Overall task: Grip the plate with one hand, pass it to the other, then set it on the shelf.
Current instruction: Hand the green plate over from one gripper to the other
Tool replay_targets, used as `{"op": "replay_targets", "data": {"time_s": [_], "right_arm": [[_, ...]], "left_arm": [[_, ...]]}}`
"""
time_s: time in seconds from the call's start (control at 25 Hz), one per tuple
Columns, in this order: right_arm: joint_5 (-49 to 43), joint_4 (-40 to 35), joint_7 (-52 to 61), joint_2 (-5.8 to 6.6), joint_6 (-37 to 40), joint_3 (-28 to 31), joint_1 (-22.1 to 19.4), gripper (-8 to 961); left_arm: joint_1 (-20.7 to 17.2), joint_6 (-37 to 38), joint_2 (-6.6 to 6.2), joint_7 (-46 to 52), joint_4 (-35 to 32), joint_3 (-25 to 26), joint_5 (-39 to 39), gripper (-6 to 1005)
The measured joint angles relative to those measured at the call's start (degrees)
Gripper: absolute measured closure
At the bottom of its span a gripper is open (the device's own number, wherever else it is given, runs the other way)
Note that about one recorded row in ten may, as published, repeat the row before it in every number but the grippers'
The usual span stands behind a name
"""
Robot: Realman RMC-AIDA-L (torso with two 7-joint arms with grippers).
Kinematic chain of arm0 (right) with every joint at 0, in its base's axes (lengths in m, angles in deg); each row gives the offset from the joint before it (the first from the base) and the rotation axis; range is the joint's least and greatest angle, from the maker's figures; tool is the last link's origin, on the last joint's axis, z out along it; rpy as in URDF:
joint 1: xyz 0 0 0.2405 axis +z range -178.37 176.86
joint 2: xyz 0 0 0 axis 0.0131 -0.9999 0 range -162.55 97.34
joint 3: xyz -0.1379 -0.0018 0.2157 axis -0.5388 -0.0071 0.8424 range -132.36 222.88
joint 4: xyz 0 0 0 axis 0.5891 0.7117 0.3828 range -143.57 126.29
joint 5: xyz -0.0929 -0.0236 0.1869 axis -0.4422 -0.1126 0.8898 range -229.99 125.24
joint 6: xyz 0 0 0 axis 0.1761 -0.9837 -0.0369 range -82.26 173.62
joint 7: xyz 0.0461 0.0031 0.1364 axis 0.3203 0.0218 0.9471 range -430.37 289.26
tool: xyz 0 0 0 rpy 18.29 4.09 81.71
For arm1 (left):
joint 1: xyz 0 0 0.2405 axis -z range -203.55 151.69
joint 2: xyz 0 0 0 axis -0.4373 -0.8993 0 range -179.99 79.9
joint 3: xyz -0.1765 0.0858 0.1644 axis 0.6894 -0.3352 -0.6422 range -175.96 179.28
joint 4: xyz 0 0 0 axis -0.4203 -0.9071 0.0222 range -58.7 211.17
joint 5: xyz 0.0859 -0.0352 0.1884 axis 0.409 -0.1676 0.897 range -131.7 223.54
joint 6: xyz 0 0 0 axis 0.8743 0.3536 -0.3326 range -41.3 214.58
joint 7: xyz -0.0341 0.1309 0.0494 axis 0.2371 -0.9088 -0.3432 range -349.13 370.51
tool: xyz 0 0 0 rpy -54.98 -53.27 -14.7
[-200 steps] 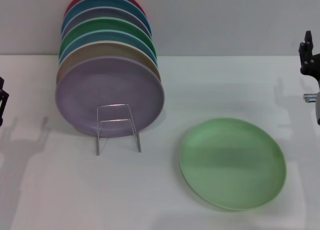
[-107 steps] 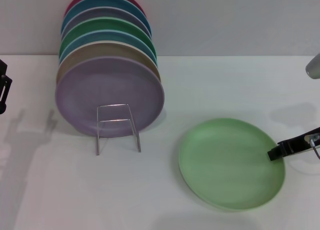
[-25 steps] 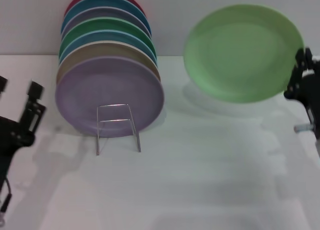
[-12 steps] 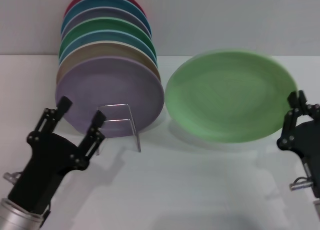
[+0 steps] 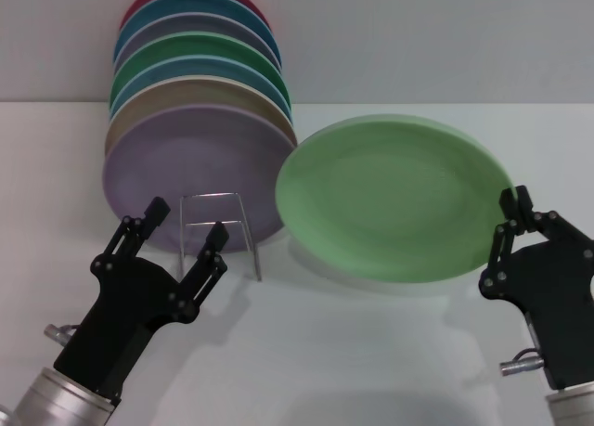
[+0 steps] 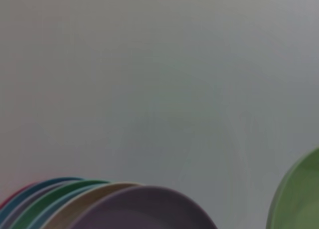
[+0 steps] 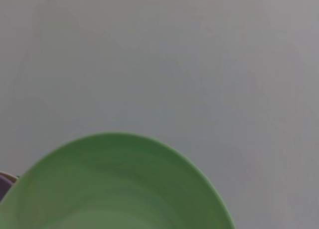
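The light green plate [image 5: 394, 199] is held in the air above the table, tilted toward me, its left rim close to the lilac plate [image 5: 200, 171]. My right gripper [image 5: 513, 213] is shut on the plate's right rim. The plate also shows in the right wrist view [image 7: 117, 186] and at the edge of the left wrist view [image 6: 299, 196]. My left gripper [image 5: 186, 222] is open and empty, its fingers [image 5: 148, 217] in front of the wire shelf [image 5: 218, 231]. The shelf's loop front stands before the stacked plates.
Several coloured plates [image 5: 195, 83] lean in a row on the rack behind the lilac one, also in the left wrist view [image 6: 99, 204]. A plain grey wall [image 5: 418, 36] stands behind the white table [image 5: 353, 352].
My right gripper has brought the green plate up and to the left, toward the rack. My left arm has come down and moved right, its open fingers now in front of the shelf.
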Motion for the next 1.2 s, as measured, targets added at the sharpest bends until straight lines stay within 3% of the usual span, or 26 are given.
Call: {"op": "replay_targets", "data": {"time_s": [0.36,1.2], "right_arm": [[1.17,3.99,-4.13,0.00,-0.20,-3.14,-0.38,885],[1.21,4.25,-4.60,0.18,-2.48,-4.98,1.35,868]], "left_arm": [[1.09,-4.06,0.01,0.53,1.25,-0.64,0.07,255],[2.97,-8.19,0.09,0.77,3.29,-0.89,-0.32,278]]}}
